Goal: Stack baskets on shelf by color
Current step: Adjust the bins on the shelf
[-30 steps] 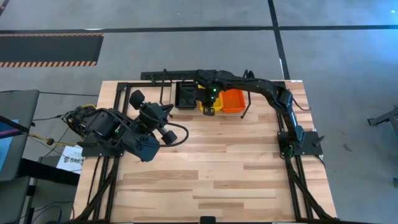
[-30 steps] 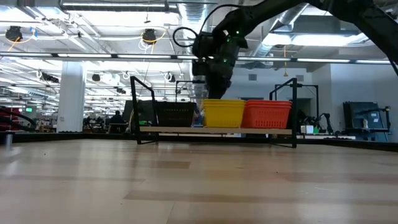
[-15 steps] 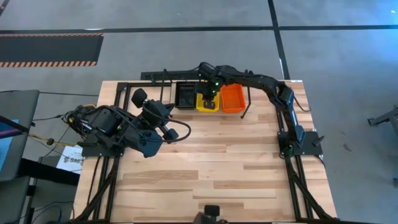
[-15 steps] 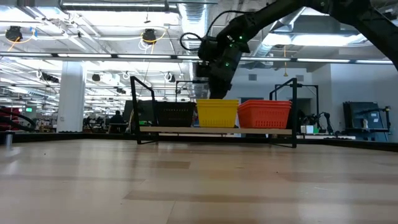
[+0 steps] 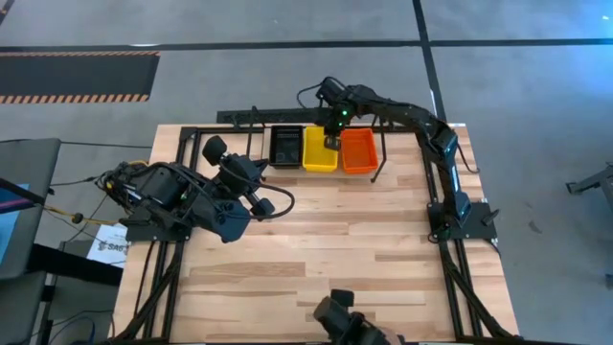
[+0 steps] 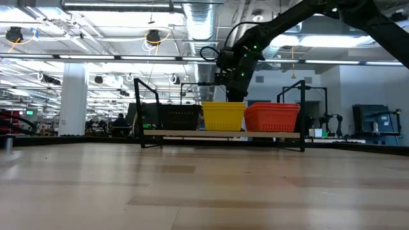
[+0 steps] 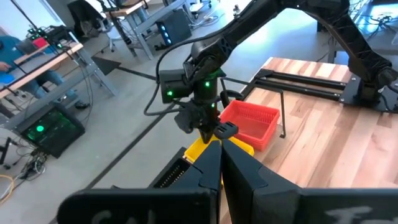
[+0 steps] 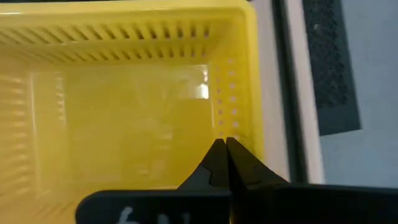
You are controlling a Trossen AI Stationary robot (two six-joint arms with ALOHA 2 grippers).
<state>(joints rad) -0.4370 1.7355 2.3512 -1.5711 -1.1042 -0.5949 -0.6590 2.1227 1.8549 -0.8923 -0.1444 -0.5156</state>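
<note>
Shelf (image 6: 220, 133): low black rod rack with looped upright ends, at the table's (image 5: 326, 249) 12 o'clock edge, its long axis running 9 to 3 o'clock in the high view. Baskets on it, three stacks in one row, touching or nearly so: black stack (image 5: 285, 147) at the 9 o'clock end, yellow stack (image 5: 319, 149) in the middle, red stack (image 5: 359, 150) at the 3 o'clock end. Each is a shallow rectangular tray with slotted mesh walls, mouth up, long side lying 12 to 6 o'clock, across the shelf. How many trays sit in each stack cannot be told. Right gripper (image 5: 334, 141): fingers clenched together on nothing, poised above the yellow stack at its 3 o'clock wall. Left gripper (image 7: 221, 163): fingers pressed shut, empty, parked over the table's 9 o'clock side.
</note>
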